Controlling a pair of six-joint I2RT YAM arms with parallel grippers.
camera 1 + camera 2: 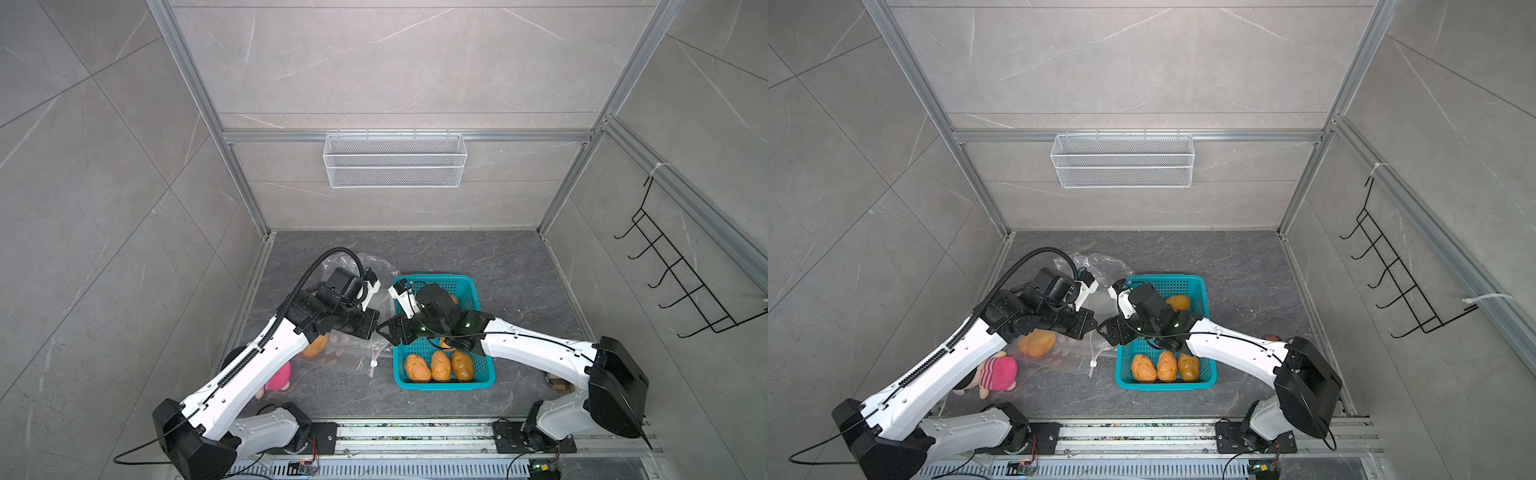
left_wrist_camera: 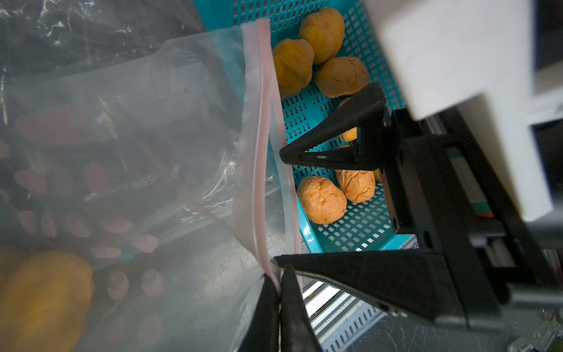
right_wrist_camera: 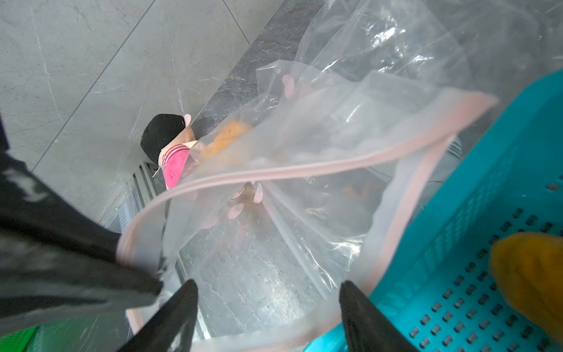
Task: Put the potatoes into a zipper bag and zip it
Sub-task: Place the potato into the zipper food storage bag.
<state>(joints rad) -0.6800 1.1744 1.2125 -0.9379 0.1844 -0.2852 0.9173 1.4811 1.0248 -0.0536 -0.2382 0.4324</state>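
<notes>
The clear zipper bag (image 1: 353,353) with a pink zip strip (image 2: 262,170) lies left of the teal basket (image 1: 444,384), its mouth held up toward the basket. My left gripper (image 2: 278,275) is shut on the bag's rim. Two potatoes sit inside the bag. My right gripper (image 3: 268,285) is open at the bag's mouth, beside the basket wall, and the loose side of the rim runs between its fingers. In both top views the two grippers (image 1: 372,328) (image 1: 384,332) almost meet. Several potatoes (image 1: 1166,366) (image 2: 321,199) lie in the basket.
A pink plush toy (image 1: 998,372) lies under my left arm, against the bag. A second crumpled clear bag (image 1: 374,266) sits behind the left wrist. A wire basket (image 1: 395,160) hangs on the back wall, a black hook rack (image 1: 681,282) on the right wall.
</notes>
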